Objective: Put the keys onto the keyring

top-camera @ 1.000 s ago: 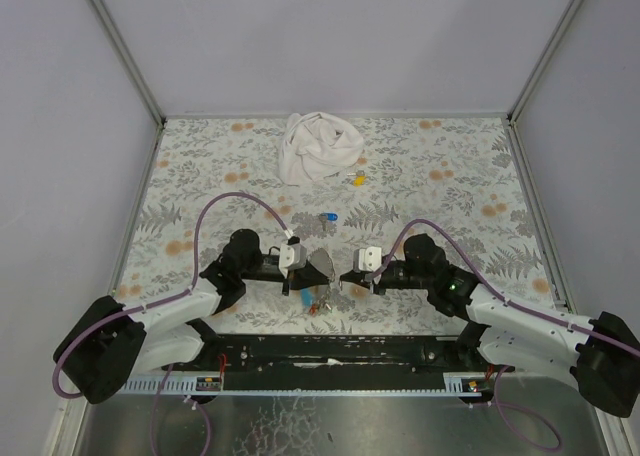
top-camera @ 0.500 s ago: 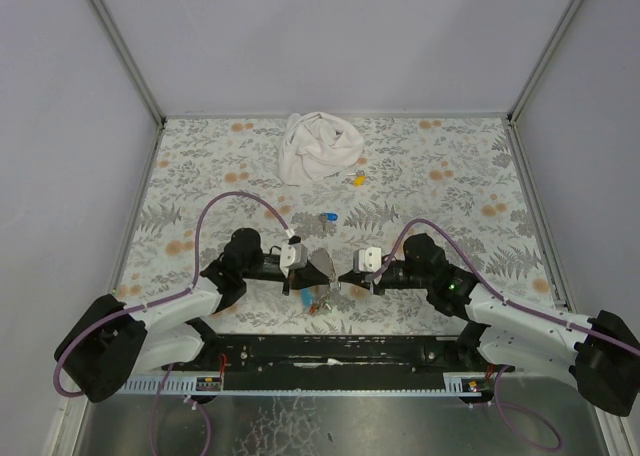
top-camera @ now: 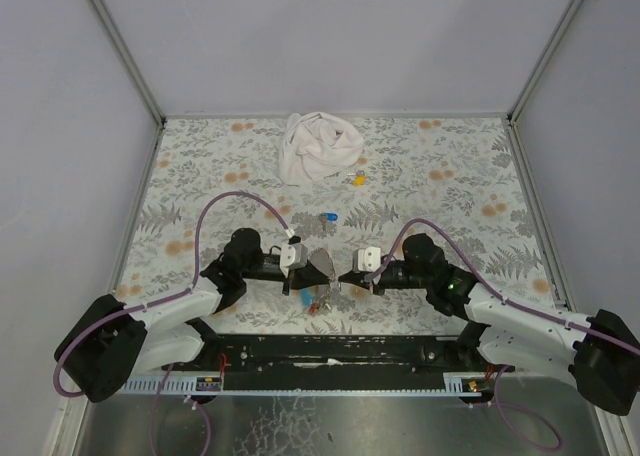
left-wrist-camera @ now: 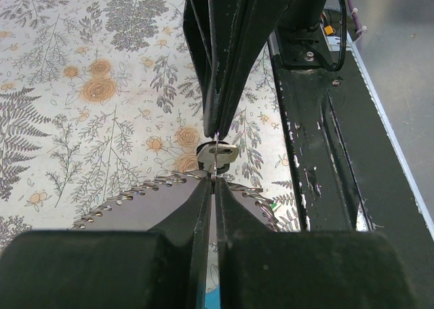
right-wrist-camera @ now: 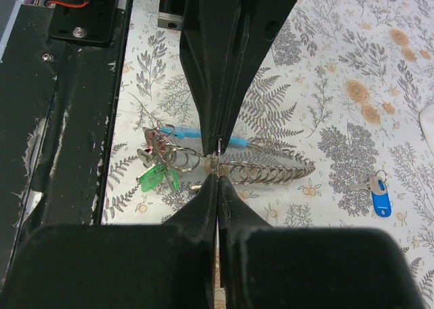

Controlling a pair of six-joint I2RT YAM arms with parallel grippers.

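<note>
From above, the left tool (top-camera: 318,269) and right tool (top-camera: 346,274) meet tip to tip over the floral counter (top-camera: 200,176). The keyring (top-camera: 320,302) lies just nearer the bases, and a blue-capped key (top-camera: 327,217) lies apart, farther back. The left wrist view shows both tools pressed together at a small metal tab (left-wrist-camera: 217,153); whether either pinches it, I cannot tell. In the right wrist view a green-capped key (right-wrist-camera: 157,178) lies among the rings beside the tips.
</note>
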